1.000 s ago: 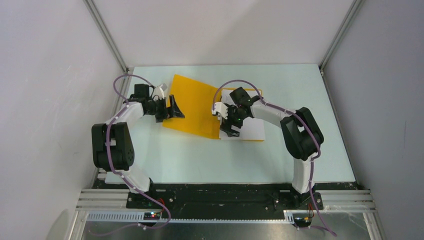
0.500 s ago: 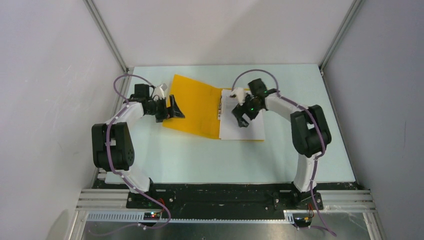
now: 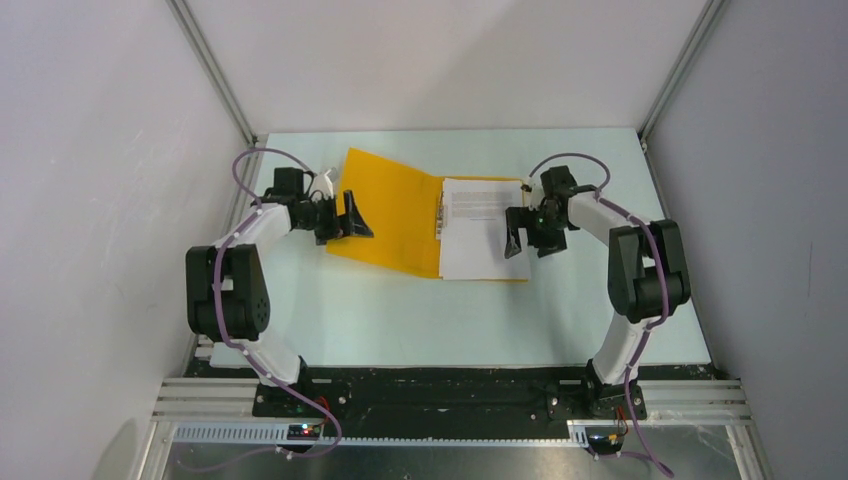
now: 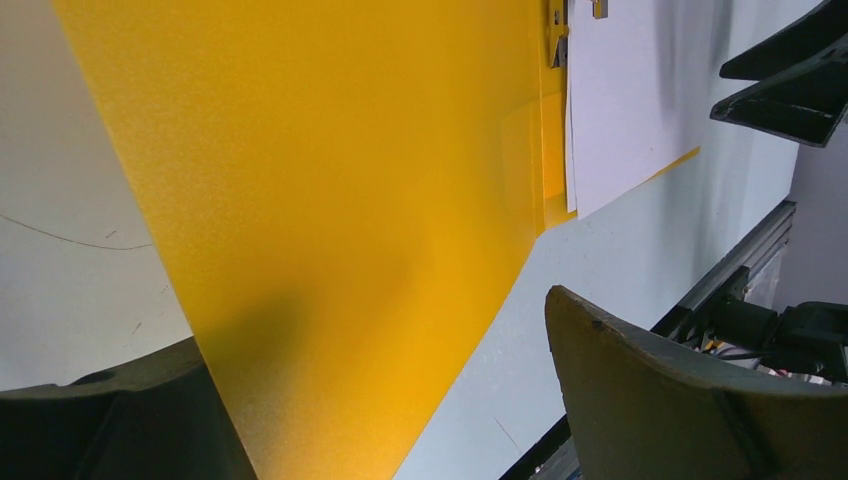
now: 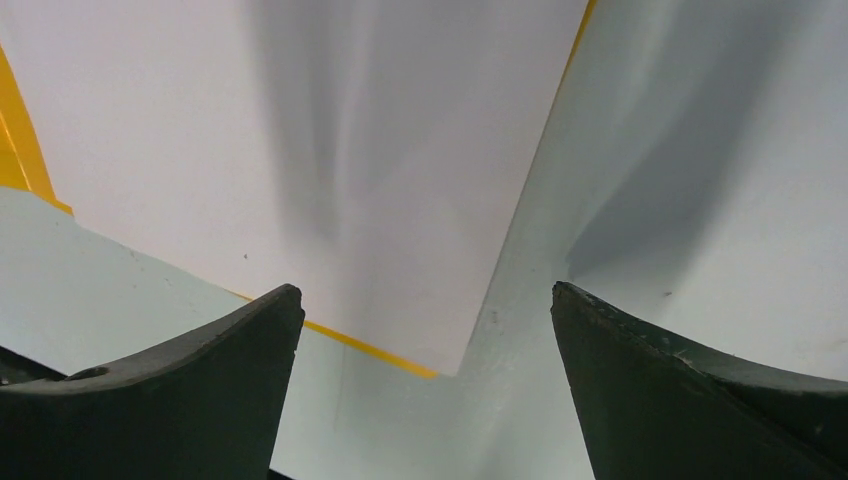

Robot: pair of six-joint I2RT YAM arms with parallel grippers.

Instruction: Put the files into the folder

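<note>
Top external — pale table (image 3: 400, 320) under the folder (image 3: 390, 215), white walls (image 3: 440, 60) around

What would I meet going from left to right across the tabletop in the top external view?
left gripper → folder, its open orange cover → files, white sheets lying on the folder's right half → right gripper, at the sheets' right edge

top: overhead, far | wrists: close, downward | shared: folder (image 3: 390, 210)
</note>
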